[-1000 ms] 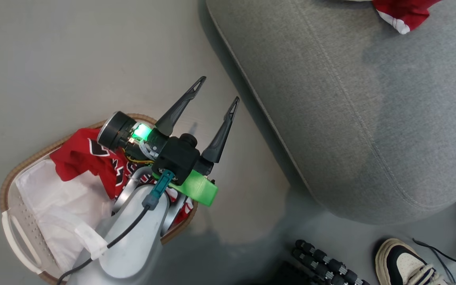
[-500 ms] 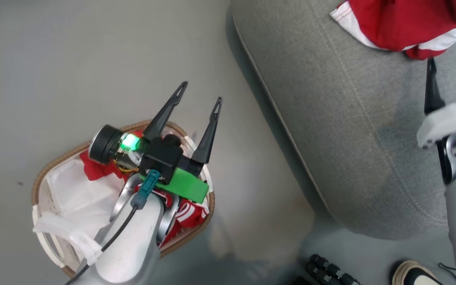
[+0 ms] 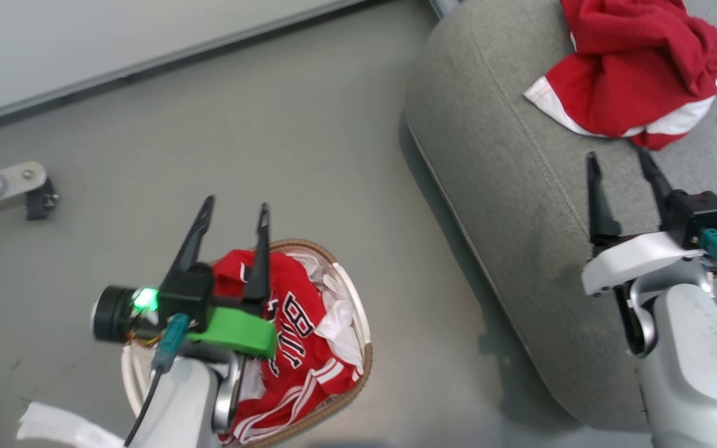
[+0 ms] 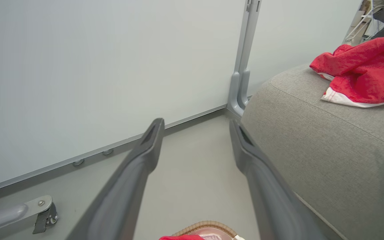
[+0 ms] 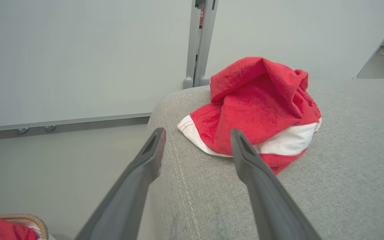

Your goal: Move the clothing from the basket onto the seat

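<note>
Red shorts [image 3: 635,68] with white trim lie crumpled on the grey seat [image 3: 520,205], also seen as the shorts [image 5: 258,113] [image 4: 362,73]. A red jersey [image 3: 299,336] with black-and-white lettering fills the basket [image 3: 358,311], whose brown rim [image 4: 208,225] shows at the bottom of the left wrist view. My left gripper [image 3: 236,210] hangs open above the basket, holding nothing. My right gripper [image 3: 620,160] stands open over the seat just short of the shorts, fingers [image 5: 152,153] apart and empty.
A pale wall panel with a grey upright post [image 4: 243,66] stands behind the seat. A metal foot with a caster [image 3: 28,186] rests on the grey floor at the left. The seat's rounded edge [image 3: 452,186] runs close to the basket.
The head camera has swung, shifting the whole picture. My right gripper has let go of the shorts and drawn back from them; my left gripper now stands more upright over the basket.
</note>
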Controlling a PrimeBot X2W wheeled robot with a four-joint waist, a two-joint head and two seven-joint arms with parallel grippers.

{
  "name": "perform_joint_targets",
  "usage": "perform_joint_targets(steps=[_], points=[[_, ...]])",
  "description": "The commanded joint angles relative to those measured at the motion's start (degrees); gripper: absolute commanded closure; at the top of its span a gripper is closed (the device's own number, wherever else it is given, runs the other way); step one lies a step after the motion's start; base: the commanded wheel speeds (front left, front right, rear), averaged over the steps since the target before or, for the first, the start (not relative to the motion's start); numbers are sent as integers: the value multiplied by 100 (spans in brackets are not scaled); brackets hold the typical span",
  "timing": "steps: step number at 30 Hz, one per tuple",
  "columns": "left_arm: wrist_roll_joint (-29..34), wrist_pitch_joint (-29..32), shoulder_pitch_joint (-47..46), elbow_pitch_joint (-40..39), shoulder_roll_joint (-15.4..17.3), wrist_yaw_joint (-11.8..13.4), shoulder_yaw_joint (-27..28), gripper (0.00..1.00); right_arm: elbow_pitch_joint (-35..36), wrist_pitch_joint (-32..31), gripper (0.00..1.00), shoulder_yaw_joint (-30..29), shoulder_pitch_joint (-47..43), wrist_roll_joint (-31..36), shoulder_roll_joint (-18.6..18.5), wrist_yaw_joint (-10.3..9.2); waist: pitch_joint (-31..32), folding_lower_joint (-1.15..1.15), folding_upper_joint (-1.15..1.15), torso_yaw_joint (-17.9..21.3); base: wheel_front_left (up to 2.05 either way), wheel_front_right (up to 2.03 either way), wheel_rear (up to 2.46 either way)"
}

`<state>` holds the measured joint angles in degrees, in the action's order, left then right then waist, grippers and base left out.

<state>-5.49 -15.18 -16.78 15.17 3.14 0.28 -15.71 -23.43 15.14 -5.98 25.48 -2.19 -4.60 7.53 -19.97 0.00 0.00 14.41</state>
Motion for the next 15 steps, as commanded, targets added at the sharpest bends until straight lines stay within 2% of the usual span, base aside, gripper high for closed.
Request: perform_joint_targets(steps=[1,9,15], points=[[-5,5,197,10,3,65,150,0,40,2,0,93,-93,-85,27,-8,456,0,0,-409,0,0,0],[-47,5,535,69,-12,127,826,0,30,3,0,463,-280,-162,112,-8,853,0,0,-820,0,0,0],[-157,5,904,142,-21,132,1211,0,-57,3,0,559,-568,-297,144,-8,1195,0,0,-959,0,0,0]])
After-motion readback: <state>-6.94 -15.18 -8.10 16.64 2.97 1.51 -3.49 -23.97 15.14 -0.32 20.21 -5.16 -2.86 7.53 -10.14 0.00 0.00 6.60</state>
